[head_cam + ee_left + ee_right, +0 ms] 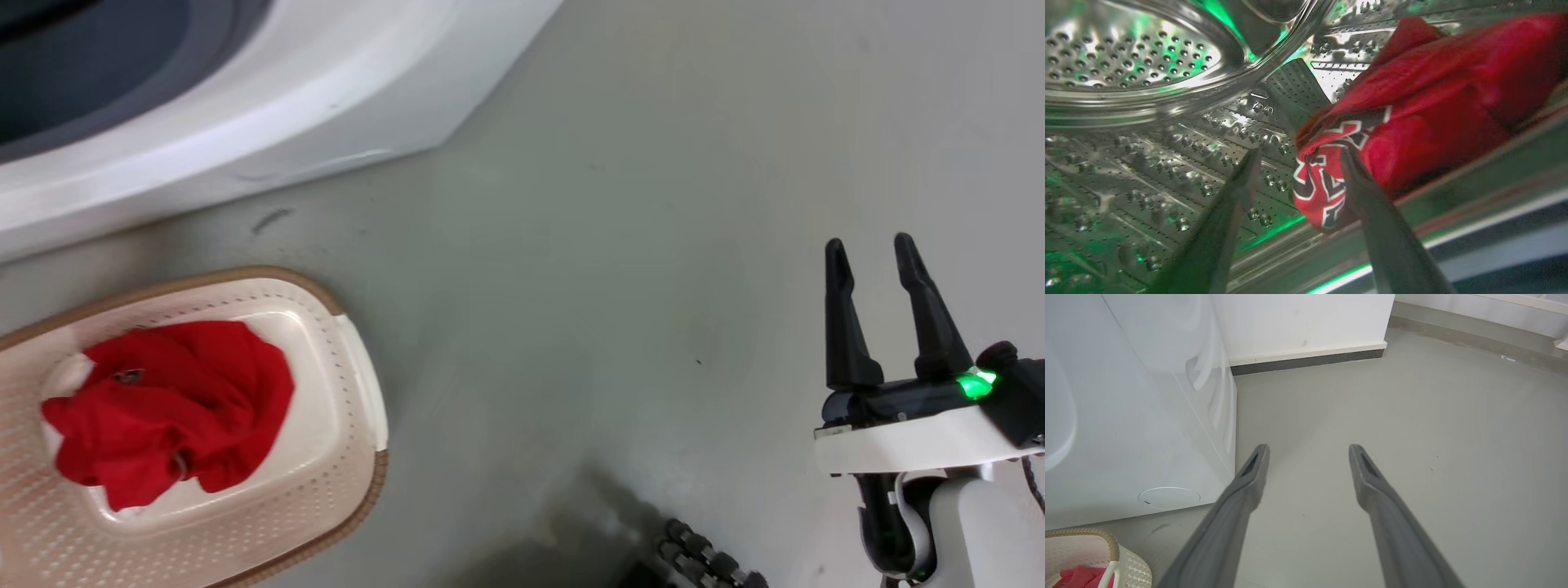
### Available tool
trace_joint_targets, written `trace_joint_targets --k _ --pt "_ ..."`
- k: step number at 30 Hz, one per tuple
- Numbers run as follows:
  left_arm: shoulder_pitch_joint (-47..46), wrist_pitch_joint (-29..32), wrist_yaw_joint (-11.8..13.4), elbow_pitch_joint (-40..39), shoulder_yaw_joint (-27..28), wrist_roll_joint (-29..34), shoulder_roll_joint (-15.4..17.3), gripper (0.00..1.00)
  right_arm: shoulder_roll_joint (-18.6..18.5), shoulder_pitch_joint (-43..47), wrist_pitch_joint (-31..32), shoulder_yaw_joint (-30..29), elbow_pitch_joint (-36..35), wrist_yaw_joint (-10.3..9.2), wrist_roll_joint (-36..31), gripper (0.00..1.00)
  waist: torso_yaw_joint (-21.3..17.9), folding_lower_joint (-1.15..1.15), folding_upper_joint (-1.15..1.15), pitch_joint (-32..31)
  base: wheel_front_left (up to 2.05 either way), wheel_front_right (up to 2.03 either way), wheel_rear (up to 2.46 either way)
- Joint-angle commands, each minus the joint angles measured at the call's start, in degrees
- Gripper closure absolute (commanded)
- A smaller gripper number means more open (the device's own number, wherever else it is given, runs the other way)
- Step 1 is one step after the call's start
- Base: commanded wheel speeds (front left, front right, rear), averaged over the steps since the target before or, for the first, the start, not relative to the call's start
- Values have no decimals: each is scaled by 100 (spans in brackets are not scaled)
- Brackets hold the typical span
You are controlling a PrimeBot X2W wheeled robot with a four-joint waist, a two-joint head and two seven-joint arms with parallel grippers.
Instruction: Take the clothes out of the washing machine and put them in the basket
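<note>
Left gripper (1299,152): stands wide inside the drum (1167,171), clamps nothing. Printed garment (1433,122): lies along the drum lip, long axis running from the right fingertip up and rightward, printed end pointing between the fingers. Right gripper (1308,447): spreads wide over the floor (1433,437); washing machine (1126,437) to its left, basket (1133,571) with red garment (1077,576) down-left.

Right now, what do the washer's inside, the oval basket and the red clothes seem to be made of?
The perforated silver drum looks like polished steel: it mirrors light and green glints. The low oval cream basket seems moulded plastic, matte, with punched holes; its brown rim could be woven-look trim. The bright red garment in it appears soft thin fabric, crumpled in loose folds.
</note>
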Motion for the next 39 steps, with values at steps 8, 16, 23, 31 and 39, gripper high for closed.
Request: trace_joint_targets --k 8,16,23,31,39 --pt "-1401 1366 9 857 -239 -574 18 0 11 114 -12 306 -120 -6 273 0 -578 -1 0 692 0 0 0" --pt "-1720 1801 1 1437 -648 -715 -122 0 10 229 -12 357 -217 -6 352 0 -557 -1 0 845 0 0 0" --pt "-1689 1642 -3 1551 -1157 -955 -135 100 10 194 -12 353 -231 -6 412 0 -522 -1 0 915 0 0 0" --pt "-1889 829 1 1529 -1499 -1143 101 100 10 -34 -12 443 -126 -6 396 0 -546 -1 0 779 0 0 0" --pt "-1676 -632 7 1550 -1705 -1239 -14 100 9 -185 -12 174 -78 -6 181 0 -243 -1 0 344 0 0 0"
